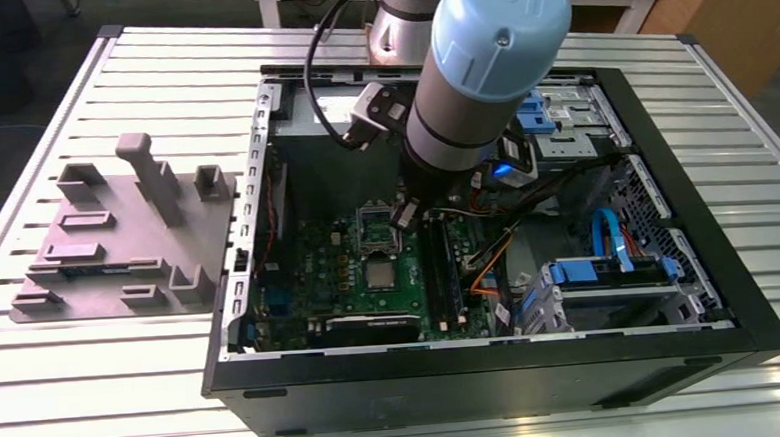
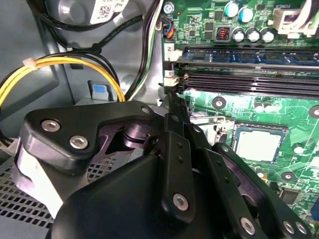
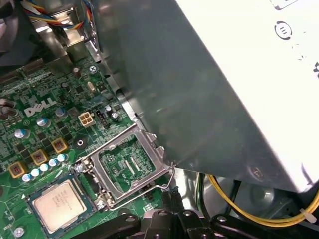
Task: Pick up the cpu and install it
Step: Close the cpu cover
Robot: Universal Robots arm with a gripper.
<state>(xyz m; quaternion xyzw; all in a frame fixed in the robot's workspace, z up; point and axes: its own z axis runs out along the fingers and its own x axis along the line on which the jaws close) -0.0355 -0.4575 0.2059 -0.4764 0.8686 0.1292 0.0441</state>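
White lettering is printed on the green board (image 3: 30, 129) beside a row of capacitors. The cpu (image 3: 58, 204) carries fine grey print on its lid. Barcode stickers (image 2: 107, 9) sit on the case wall, and a white label (image 3: 279, 30) with black marks covers the grey metal box (image 3: 199, 99) that overhangs the board. The cpu lies flat in its socket (image 2: 259, 128), shiny side up. It is square, so it has no long axis, and its sides run parallel with the black memory slots (image 2: 249, 82) next to it. The metal frame (image 3: 130, 167) of the socket is folded open and stands just beside the cpu, with the thin wire lever (image 3: 149, 189) along its edge. The jaws look closed together, with nothing visible between them. The fingertips (image 2: 172, 107) are near the lever and the open frame, apart from the cpu. Whether they touch the wire I cannot tell. Yellow cables (image 2: 65, 62) curve behind the black linkage. In the exterior view the arm (image 1: 489, 63), with a light blue cap, reaches down into the open case (image 1: 506, 383) and hides part of the board behind the frame. Blue drive brackets (image 1: 607, 270) fill the case on the exterior view's right. The case lies on a slotted metal surface (image 1: 107, 414), and a grey fixture (image 1: 124, 242) with upright posts stands on the exterior view's left.
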